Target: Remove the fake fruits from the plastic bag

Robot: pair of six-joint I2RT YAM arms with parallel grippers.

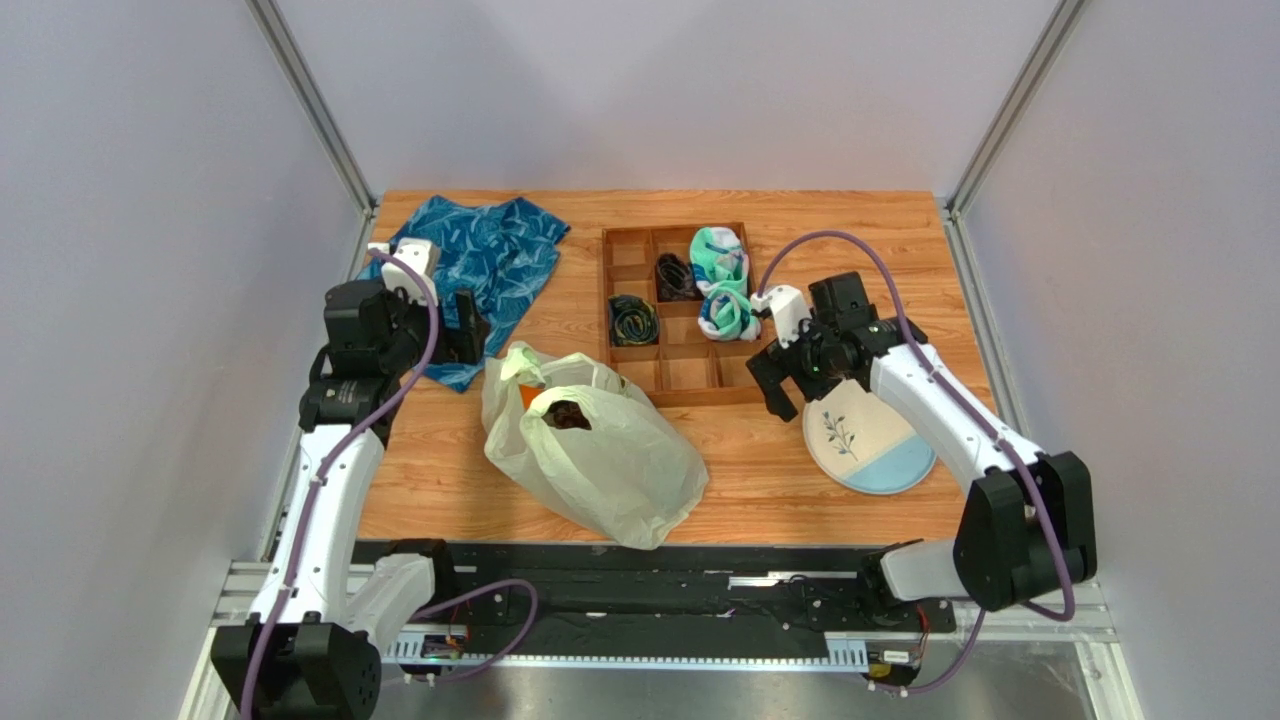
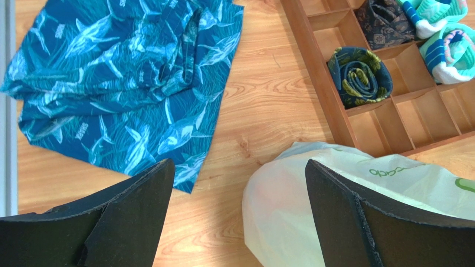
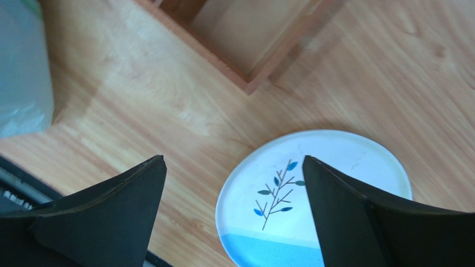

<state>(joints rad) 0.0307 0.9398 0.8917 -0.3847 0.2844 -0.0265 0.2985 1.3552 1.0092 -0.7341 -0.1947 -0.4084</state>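
Note:
The pale yellowish-white plastic bag (image 1: 601, 450) lies in the middle of the table near the front, its mouth open at the top left. Inside the mouth I see an orange fruit (image 1: 529, 396) and a dark fruit cluster (image 1: 573, 416); other fruits are hidden. My left gripper (image 1: 461, 333) is open and empty, left of the bag's mouth, over the table. In the left wrist view the bag (image 2: 290, 211) lies between and below the open fingers (image 2: 134, 217). My right gripper (image 1: 786, 387) is open and empty, right of the bag, above the plate's left edge.
A blue patterned cloth (image 1: 481, 263) lies at the back left. A wooden divided tray (image 1: 616, 240) at the back middle holds rolled socks (image 1: 721, 282) and dark rolls (image 1: 633, 320). A white and blue plate (image 1: 869, 438) with a twig print lies at the right.

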